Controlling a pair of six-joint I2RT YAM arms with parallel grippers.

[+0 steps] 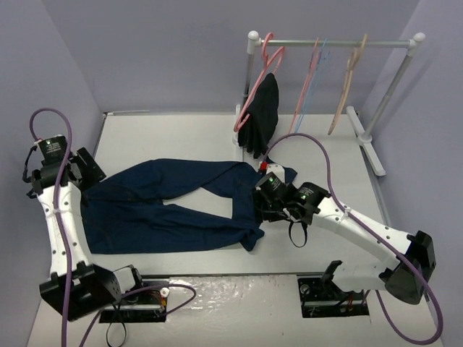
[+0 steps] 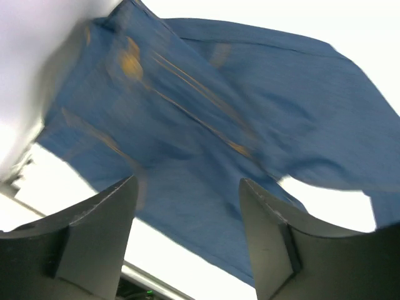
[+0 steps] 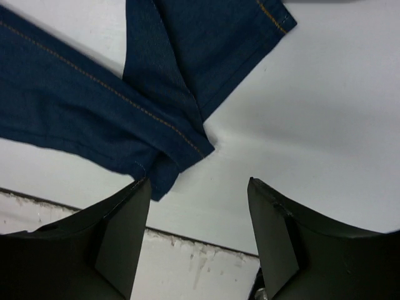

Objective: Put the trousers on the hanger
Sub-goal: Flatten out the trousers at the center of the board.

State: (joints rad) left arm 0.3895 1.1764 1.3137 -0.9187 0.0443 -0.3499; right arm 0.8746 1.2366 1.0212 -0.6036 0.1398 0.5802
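Long dark navy denim trousers (image 1: 166, 206) flat on white counter (image 1: 181, 137), waistband at 9 o'clock, hems at 3. Left tool (image 2: 187, 184) and right tool (image 3: 199, 182) open, empty. Thin light-blue wire hanger (image 1: 319, 69) on rail (image 1: 340, 42), 1 o'clock. Probably best: fetch hanger, thread one leg, avoid bunching.

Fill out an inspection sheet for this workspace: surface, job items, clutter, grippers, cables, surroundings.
Surface: white table, carrying only the trousers.
Job's things: trousers lie flat, legs crossing toward the right; blue hanger hangs bare on the rail.
Clutter: black garment on a pink hanger; beige hanger on the rail.
Grippers: left gripper open above the trousers; right gripper open near the leg ends; both hold nothing.
Cables: purple cables loop along both arms.
Surroundings: lilac walls.
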